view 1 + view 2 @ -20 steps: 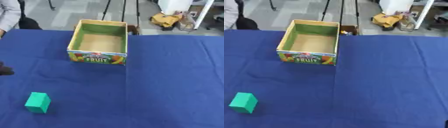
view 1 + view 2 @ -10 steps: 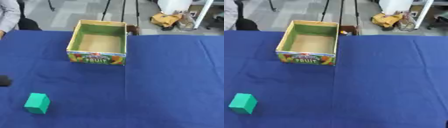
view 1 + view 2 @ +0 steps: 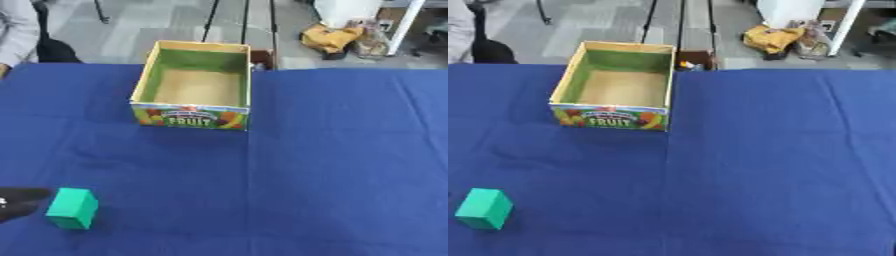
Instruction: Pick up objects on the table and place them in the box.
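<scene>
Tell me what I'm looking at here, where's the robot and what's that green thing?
You are seeing through the robot's own two eyes, cameras in its head looking down at a table with a blue cloth. That is why the two pictures look almost the same. The green block lies near the robot's left side. Further away stands an open cardboard box with FRUIT printed on it, and it looks empty inside. The dark shape at the left edge of the left eye picture is the left robot hand, just beside the block. Too little of it shows to tell whether it is open. It holds nothing yet. The right robot hand is out of sight.
</scene>
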